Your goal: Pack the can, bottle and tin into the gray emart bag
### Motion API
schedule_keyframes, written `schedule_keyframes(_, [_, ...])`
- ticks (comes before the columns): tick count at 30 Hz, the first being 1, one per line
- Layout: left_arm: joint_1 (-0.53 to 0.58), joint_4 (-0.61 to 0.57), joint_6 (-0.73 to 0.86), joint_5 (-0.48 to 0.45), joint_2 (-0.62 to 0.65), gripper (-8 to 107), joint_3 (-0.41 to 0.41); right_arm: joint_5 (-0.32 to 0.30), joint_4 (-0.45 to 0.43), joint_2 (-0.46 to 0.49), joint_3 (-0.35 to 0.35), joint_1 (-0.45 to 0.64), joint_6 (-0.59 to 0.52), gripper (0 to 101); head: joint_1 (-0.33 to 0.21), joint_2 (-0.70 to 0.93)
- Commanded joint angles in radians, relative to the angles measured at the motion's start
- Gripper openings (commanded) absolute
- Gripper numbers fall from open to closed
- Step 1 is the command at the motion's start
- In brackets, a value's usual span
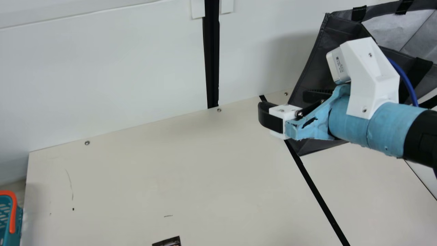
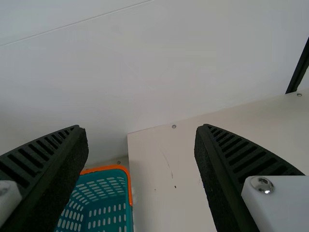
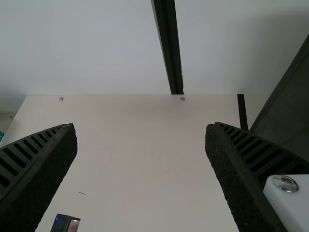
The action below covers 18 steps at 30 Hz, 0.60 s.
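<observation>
The gray bag (image 1: 314, 71) stands at the right of the main view, its open top and light lining showing, partly hidden behind my right arm. In front of its left side is my right gripper (image 1: 286, 103), fingers apart. In the right wrist view the same gripper (image 3: 140, 126) is open with nothing between its fingers, and the bag's dark side (image 3: 289, 106) lies beyond one finger. My left gripper (image 2: 141, 128) is open and holds nothing. A small dark printed object (image 1: 169, 242) is cut off at the main view's bottom edge; I cannot tell what it is.
A teal basket with an orange rim (image 1: 13, 212) stands beyond the table's left edge; the left wrist view shows the basket (image 2: 99, 205) too. A white wall (image 1: 102, 68) with a black upright strip (image 1: 211, 61) rises behind the cream table (image 1: 191, 171).
</observation>
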State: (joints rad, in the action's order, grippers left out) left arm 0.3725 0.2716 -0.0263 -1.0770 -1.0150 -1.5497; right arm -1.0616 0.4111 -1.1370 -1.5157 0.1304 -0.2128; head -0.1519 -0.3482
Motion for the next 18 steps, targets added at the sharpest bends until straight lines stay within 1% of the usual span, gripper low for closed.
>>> schedule_keyframes(1, [0.0,0.0,0.0,0.0,0.0,90,0.0,0.0,0.0,0.0,0.0,0.0,0.0,91,-0.023,-0.001])
schedule_keyframes(18, [0.0,0.0,0.0,0.0,0.0,90,0.0,0.0,0.0,0.0,0.0,0.0,0.0,91,-0.023,-0.001])
